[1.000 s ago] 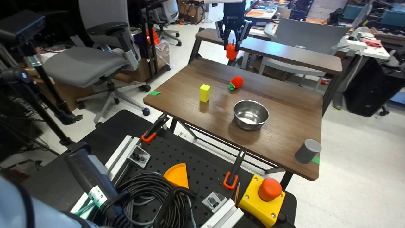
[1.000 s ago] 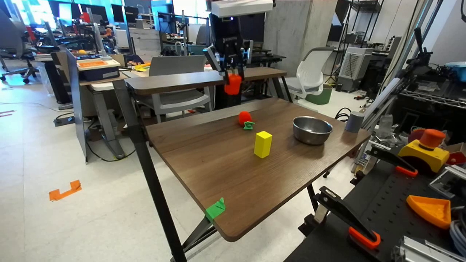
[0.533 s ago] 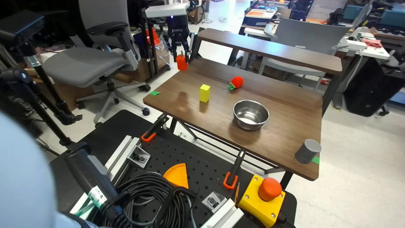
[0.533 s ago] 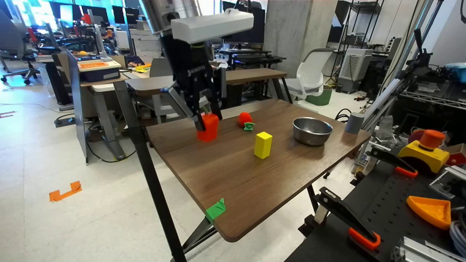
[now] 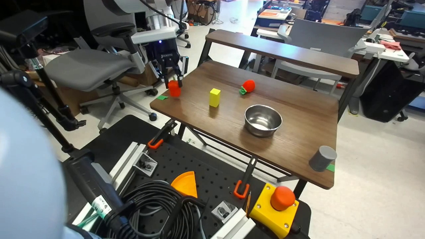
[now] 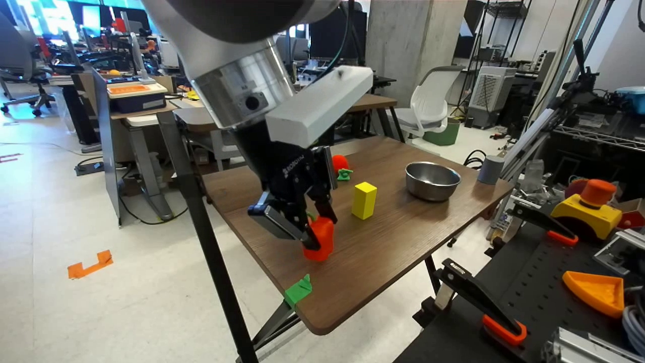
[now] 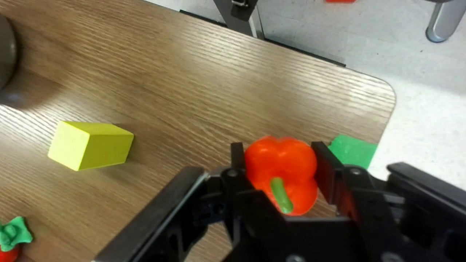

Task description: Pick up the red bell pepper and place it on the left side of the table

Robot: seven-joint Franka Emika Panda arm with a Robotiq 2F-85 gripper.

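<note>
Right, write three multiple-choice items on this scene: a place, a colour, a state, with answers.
1. Relative to the steel bowl, where's the yellow block? A) Inside; B) underneath; C) apart.
2. What colour is the stem of the red bell pepper? A) Green; B) blue; C) white.
3. The gripper is: A) wide open; B) closed on the pepper; C) closed on nothing.

1 C: both exterior views show a gap between.
2 A: plain in the wrist view.
3 B: its jaws flank the pepper, touching.
</note>
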